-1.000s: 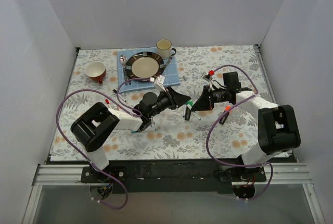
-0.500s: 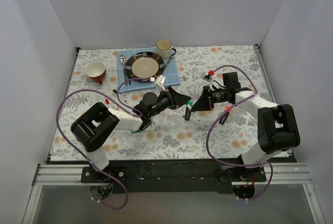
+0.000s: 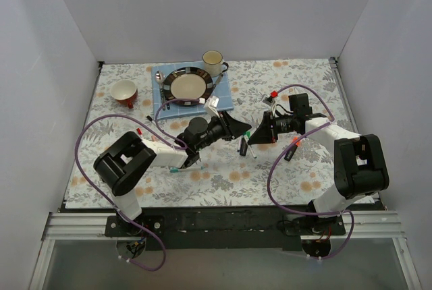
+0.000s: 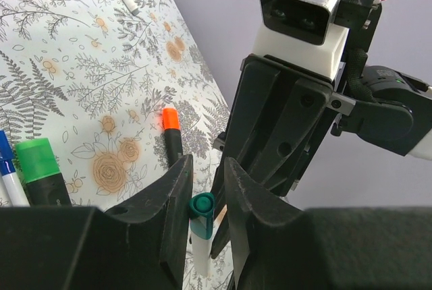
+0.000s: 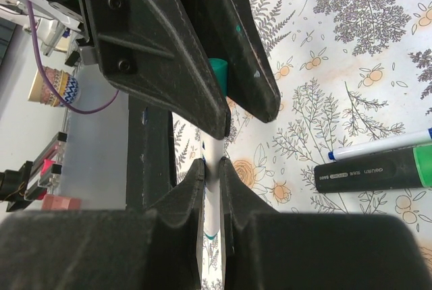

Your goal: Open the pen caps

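the teal pen cap [image 4: 202, 206] is between the open fingers of the left tool [image 4: 206, 177] above the desk [image 3: 310, 81] centre, cap not yet off; its white pen barrel [image 5: 211, 217] is clamped by the right tool [image 5: 210, 168], at 3 o'clock of the left one; a green-capped marker [image 3: 244, 144] is seen lying at 6 o'clock, just beside

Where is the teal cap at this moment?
In the left wrist view, the teal cap sits between the left gripper's open fingers, on the end of the white pen that the right gripper holds.
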